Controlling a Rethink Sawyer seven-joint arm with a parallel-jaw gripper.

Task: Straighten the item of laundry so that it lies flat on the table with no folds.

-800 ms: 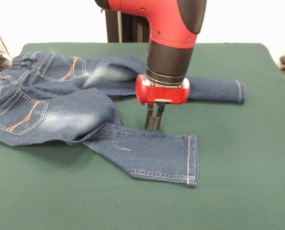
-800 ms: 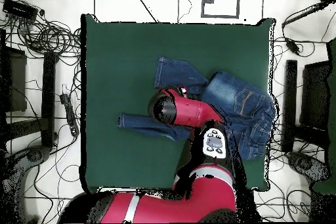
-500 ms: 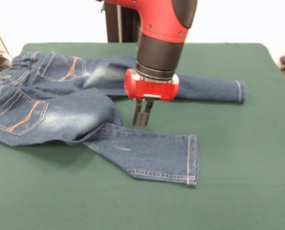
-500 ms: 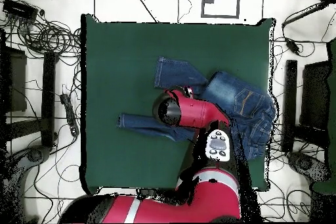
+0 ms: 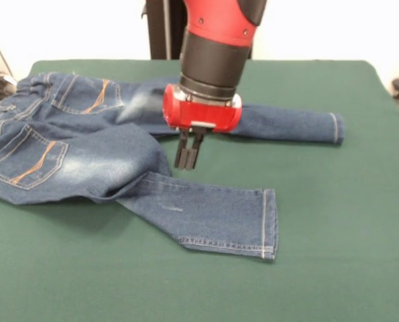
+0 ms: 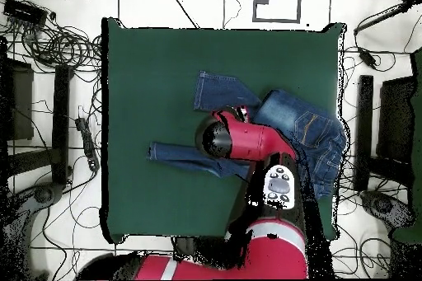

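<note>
One pair of jeans (image 5: 85, 157) sprawled on left half of counter (image 5: 333, 221) in front view, waistband by left edge, seat bunched, both legs out toward centre, one lying behind arm, one in front with slight bend. Pincer (image 5: 187, 161) hangs in gap between legs, tips drawn narrow, nothing held, just above cloth. Judgement: seat folds remain. To do well: pinch single layer at near leg's hem, pull outward low and slow, release flat.

arm (image 5: 219, 27): red shell | black wrist | hand (image 5: 186, 161): black (red mount)
</note>
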